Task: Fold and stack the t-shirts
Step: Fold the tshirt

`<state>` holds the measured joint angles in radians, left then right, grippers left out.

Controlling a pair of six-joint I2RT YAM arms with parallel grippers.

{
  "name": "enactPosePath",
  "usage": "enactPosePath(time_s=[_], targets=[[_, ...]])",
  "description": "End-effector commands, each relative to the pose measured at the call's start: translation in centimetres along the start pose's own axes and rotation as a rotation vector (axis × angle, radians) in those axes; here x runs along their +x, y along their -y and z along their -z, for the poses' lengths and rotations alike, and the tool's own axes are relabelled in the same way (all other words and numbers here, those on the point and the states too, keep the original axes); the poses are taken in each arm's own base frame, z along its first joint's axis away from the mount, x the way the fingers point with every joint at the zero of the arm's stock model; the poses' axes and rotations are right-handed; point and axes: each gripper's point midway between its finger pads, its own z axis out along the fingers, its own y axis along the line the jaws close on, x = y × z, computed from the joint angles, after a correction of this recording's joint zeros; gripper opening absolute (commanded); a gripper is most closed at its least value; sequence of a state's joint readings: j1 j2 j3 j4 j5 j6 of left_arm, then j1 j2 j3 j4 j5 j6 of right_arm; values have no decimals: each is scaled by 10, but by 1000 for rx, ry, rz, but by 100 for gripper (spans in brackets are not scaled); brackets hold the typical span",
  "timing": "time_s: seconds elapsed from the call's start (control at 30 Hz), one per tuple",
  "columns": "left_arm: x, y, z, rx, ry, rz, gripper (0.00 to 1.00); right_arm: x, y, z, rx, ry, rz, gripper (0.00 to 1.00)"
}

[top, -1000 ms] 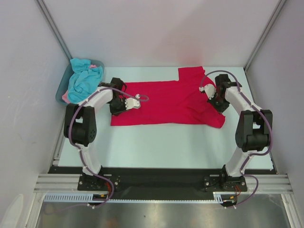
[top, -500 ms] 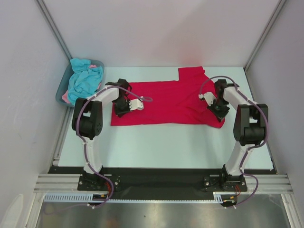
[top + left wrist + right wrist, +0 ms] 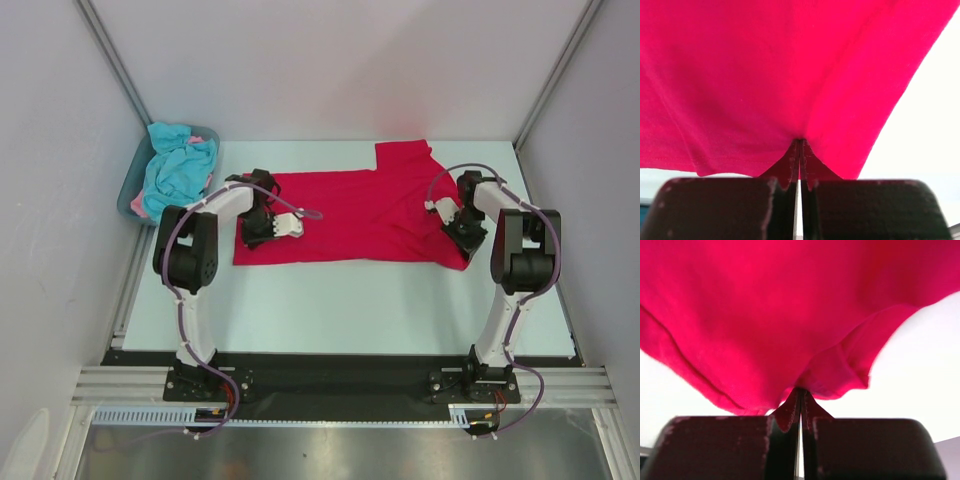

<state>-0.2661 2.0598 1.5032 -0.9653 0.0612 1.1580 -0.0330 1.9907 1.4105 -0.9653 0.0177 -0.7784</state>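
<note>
**Top external view: both claws nipped onto the ends of the red shirt**

The red t-shirt [image 3: 350, 212] lies spread out on the pale table [image 3: 340, 300], its long side running left to right. One sleeve sticks out toward the far edge at the shirt's right end.

The left gripper [image 3: 252, 232] sits at the shirt's left edge, near the closer corner. The right gripper [image 3: 462, 232] sits at the opposite end, where the cloth bunches into a point at the near right corner.

In the left wrist view the left gripper [image 3: 799, 150] has its two fingers pressed together, with only a hairline gap between them. A tuck of red cloth is caught at the tips. The fabric fans out from the tips and fills most of the frame, and a stitched hem line shows low on the left.

The right wrist view shows much the same. The right gripper [image 3: 800, 395] is clamped on a fold of the shirt, and a rolled hem is gathered just above the tips (the cloth curls over itself here rather than lying smooth). White table shows on either side.

At the far left of the table stands a grey-blue tub [image 3: 128, 192]. A crumpled turquoise t-shirt [image 3: 178, 168] is heaped in it, and a bit of pink t-shirt [image 3: 137, 205] peeks out at its near edge. The tub is close to the red shirt.
</note>
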Motion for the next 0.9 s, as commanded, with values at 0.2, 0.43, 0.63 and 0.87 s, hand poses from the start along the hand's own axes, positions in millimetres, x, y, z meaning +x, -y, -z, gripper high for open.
enactPosePath(time_s=[0.2,0.43,0.63,0.87], targets=[[31,25,-25,107,-134,-30,0,-15,16,-4,18,30,-22,0],[47,22,-25,109,-166,-14,0,-14,19,-23,2,9,-44,0],[59,22,-19,103,-187,-17,0,-7,35,-31,53,-19,-56,0],[80,18,-19,98,-233,-11,0,14,67,-26,103,-45,-95,0]])
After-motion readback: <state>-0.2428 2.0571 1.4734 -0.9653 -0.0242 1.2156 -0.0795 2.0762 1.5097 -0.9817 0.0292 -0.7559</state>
